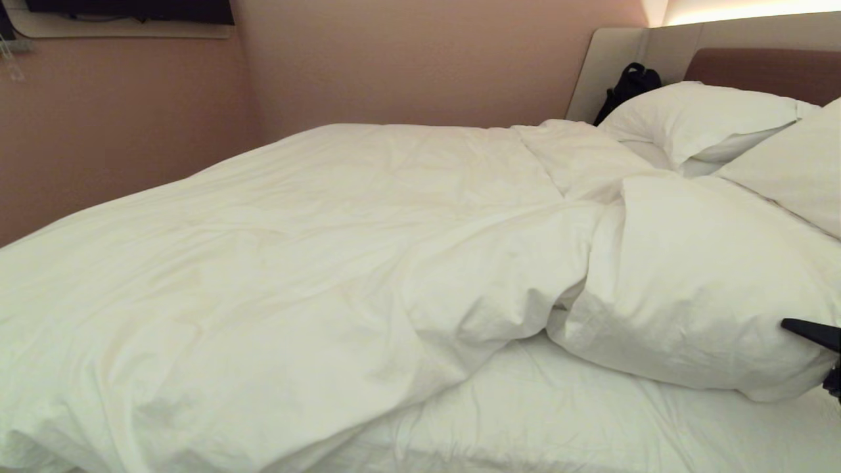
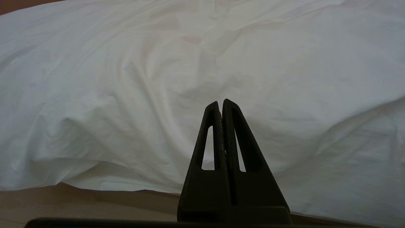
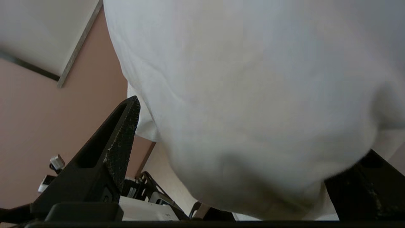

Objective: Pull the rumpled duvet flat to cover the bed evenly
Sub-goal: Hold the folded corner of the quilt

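White puffy duvet (image 1: 295,263) is looking soft, light, slack; right gripper (image 3: 240,164), jaws wide apart, is straddling its folded-back corner; left gripper (image 2: 221,109) is sitting closed.

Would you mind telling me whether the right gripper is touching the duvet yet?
Cannot tell. In the right wrist view the duvet bulges between the open fingers of the right gripper, but neither contact nor a gap shows plainly.
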{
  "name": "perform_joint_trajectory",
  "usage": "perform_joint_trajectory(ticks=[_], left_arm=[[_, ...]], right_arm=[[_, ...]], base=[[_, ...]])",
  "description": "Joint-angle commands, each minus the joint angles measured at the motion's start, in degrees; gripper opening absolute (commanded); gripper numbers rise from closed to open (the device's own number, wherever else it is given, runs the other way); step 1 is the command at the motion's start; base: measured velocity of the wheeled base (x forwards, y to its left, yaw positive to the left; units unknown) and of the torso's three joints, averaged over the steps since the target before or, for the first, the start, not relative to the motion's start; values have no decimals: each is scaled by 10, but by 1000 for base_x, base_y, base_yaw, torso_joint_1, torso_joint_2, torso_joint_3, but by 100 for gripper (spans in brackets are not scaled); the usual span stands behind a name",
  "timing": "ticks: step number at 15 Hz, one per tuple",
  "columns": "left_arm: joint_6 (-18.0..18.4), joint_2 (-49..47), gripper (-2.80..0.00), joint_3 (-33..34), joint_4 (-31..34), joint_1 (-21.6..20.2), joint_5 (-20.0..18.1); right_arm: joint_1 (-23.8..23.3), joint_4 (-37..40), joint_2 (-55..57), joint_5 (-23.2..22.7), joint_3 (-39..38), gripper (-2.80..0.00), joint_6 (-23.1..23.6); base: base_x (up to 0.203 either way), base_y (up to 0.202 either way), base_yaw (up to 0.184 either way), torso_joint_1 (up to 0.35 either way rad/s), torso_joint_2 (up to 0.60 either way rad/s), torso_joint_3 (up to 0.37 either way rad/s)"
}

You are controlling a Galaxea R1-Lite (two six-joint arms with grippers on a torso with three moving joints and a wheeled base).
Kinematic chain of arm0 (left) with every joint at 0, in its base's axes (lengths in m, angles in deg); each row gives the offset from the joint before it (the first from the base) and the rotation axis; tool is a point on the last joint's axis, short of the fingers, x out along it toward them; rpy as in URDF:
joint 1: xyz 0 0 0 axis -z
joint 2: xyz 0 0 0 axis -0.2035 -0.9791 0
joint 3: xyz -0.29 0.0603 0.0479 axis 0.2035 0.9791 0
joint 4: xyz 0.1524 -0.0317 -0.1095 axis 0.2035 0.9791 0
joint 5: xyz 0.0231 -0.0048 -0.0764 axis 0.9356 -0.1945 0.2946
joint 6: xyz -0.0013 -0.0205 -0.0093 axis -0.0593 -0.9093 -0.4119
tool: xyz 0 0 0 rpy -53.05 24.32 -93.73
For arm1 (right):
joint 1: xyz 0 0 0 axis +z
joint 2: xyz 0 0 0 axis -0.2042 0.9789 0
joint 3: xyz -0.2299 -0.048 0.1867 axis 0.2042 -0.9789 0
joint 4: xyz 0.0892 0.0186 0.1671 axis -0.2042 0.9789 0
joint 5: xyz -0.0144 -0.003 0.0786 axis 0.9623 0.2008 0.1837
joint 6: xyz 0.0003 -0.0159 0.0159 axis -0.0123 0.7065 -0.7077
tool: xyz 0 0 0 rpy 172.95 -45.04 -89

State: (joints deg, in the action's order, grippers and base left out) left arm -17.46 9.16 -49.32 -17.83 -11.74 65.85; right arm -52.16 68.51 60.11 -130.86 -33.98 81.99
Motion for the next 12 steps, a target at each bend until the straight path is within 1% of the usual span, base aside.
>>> perform_joint_trajectory(ticks=[1, 3, 4, 7, 10, 11, 12], left_arm=[[0, 0, -280, 0, 0, 0, 0], [0, 0, -280, 0, 0, 0, 0], [0, 0, -280, 0, 0, 0, 0], [0, 0, -280, 0, 0, 0, 0], [0, 0, -280, 0, 0, 0, 0], [0, 0, -280, 0, 0, 0, 0], [0, 0, -280, 0, 0, 0, 0]], right_arm=[[10, 0, -1, -4, 1, 0, 5], [38, 0, -1, -1, 7, 0, 6], [45, -1, -2, 3, 6, 0, 7], [45, 0, 4, 5, 5, 0, 17], [44, 1, 12, 7, 11, 0, 16], [43, 1, 13, 10, 11, -280, 16], [43, 0, 13, 10, 11, -280, 17]], base=[[0, 0, 0, 0, 0, 0], [0, 0, 0, 0, 0, 0], [0, 0, 0, 0, 0, 0], [0, 0, 0, 0, 0, 0], [0, 0, 0, 0, 0, 0], [0, 0, 0, 0, 0, 0], [0, 0, 0, 0, 0, 0]])
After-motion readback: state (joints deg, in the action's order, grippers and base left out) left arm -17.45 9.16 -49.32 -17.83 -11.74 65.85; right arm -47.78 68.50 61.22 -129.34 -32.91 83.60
